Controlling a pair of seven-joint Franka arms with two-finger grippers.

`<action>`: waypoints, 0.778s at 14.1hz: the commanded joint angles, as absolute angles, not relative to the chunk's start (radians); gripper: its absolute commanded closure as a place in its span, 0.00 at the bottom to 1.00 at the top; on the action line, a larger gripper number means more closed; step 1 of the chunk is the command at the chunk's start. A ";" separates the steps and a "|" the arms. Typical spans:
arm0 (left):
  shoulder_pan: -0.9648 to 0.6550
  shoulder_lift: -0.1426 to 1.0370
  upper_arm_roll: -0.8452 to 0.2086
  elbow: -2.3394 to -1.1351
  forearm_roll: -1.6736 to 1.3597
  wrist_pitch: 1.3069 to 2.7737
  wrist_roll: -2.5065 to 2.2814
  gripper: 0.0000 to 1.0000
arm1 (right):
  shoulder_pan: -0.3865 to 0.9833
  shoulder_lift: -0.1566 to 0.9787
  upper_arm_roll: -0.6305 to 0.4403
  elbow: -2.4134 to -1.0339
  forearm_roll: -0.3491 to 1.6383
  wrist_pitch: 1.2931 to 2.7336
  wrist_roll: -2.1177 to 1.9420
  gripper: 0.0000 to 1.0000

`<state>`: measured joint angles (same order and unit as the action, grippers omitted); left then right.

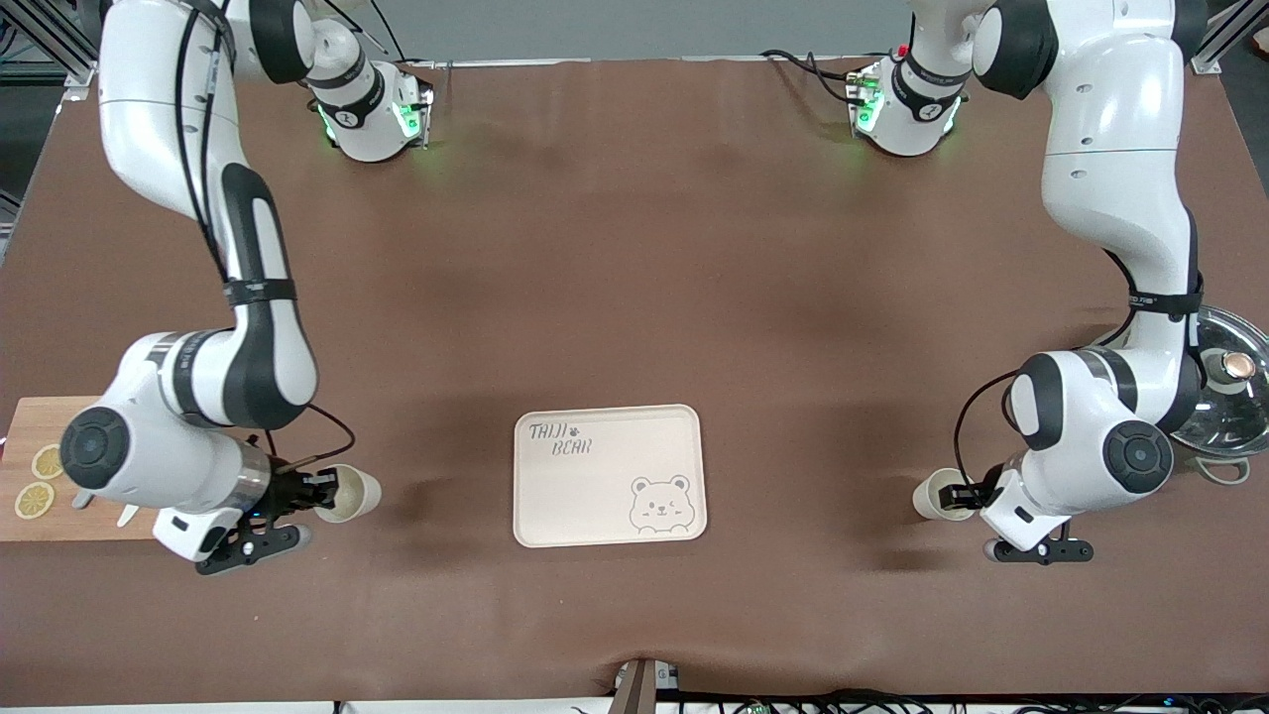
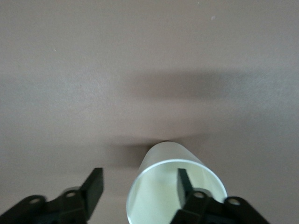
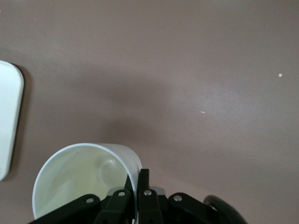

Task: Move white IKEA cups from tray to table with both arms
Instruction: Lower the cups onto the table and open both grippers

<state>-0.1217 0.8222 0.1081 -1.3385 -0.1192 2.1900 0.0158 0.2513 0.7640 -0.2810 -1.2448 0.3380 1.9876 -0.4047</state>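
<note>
You have the bear tray mid-table; one cup sits toward its right-arm end, the other cup toward its left-arm end.

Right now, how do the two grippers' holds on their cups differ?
The right gripper has its fingers pinched shut on the wall of its cup; the left gripper has its fingers apart, one inside its cup and one outside, so no grip.
The right gripper's cup lies toward the right arm's end of the table, by the wooden board; the left gripper's cup lies toward the left arm's end, near the glass lid.
Both cups are white, off the tray.
</note>
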 commanded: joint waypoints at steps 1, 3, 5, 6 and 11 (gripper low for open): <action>-0.112 0.781 0.106 -1.347 -0.123 2.180 0.028 0.00 | 0.200 0.752 -0.264 -1.281 0.397 1.999 -0.514 1.00; -0.107 0.752 0.107 -1.350 -0.123 2.168 0.028 0.00 | 0.187 0.756 -0.264 -1.289 0.422 2.035 -0.569 1.00; -0.107 0.721 0.109 -1.348 -0.123 2.120 0.026 0.00 | 0.178 0.773 -0.264 -1.301 0.423 2.078 -0.587 1.00; -0.107 0.697 0.109 -1.350 -0.121 2.094 0.026 0.00 | 0.178 0.775 -0.264 -1.322 0.422 2.118 -0.594 1.00; -0.112 0.572 0.110 -1.350 -0.120 1.951 0.017 0.00 | 0.184 0.795 -0.262 -1.374 0.423 2.241 -0.629 1.00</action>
